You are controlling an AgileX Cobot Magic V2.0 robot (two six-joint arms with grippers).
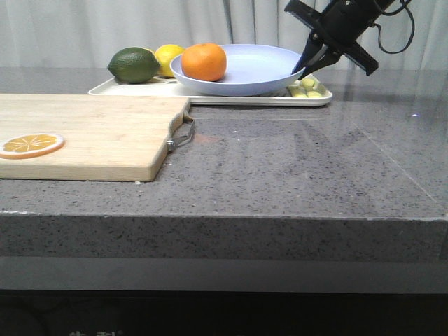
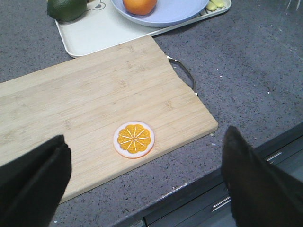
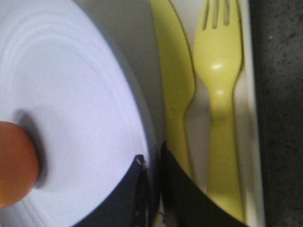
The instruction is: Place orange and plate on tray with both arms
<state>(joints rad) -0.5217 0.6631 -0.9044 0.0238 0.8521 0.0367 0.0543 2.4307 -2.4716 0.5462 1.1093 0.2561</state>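
The orange [image 1: 204,61] lies in the lavender-blue plate [image 1: 252,70], and the plate rests on the cream tray [image 1: 245,101] at the back of the counter. My right gripper [image 1: 304,68] is shut on the plate's right rim. In the right wrist view one finger is inside the plate [image 3: 80,94] and one outside, with my gripper [image 3: 152,161] pinching the rim and the orange [image 3: 14,165] at the edge. My left gripper [image 2: 146,137] is open and empty, high over the near counter edge. The left wrist view shows the orange [image 2: 139,5], plate [image 2: 165,14] and tray [image 2: 104,28] far off.
A wooden cutting board [image 1: 84,133] with a metal handle [image 1: 183,133] lies front left, an orange slice [image 1: 31,145] on it. A dark green fruit [image 1: 133,64] and a lemon [image 1: 168,57] sit on the tray's left. A yellow knife [image 3: 173,71] and fork [image 3: 218,71] lie on its right.
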